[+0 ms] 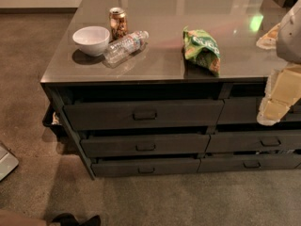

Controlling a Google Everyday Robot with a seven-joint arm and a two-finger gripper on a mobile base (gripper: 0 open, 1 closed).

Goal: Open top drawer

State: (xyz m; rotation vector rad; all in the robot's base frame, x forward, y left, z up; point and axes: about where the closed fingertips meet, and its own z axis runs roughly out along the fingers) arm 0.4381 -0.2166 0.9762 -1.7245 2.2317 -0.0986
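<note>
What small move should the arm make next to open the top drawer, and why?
Probably shift the gripper leftward in the view, toward the loop handle of the top drawer. The gripper hangs at the right edge of the view, well apart from that handle, so it cannot pull yet.

One high view, angled down at cabinet (160,67) front, pincer (272,113) near right edge
</note>
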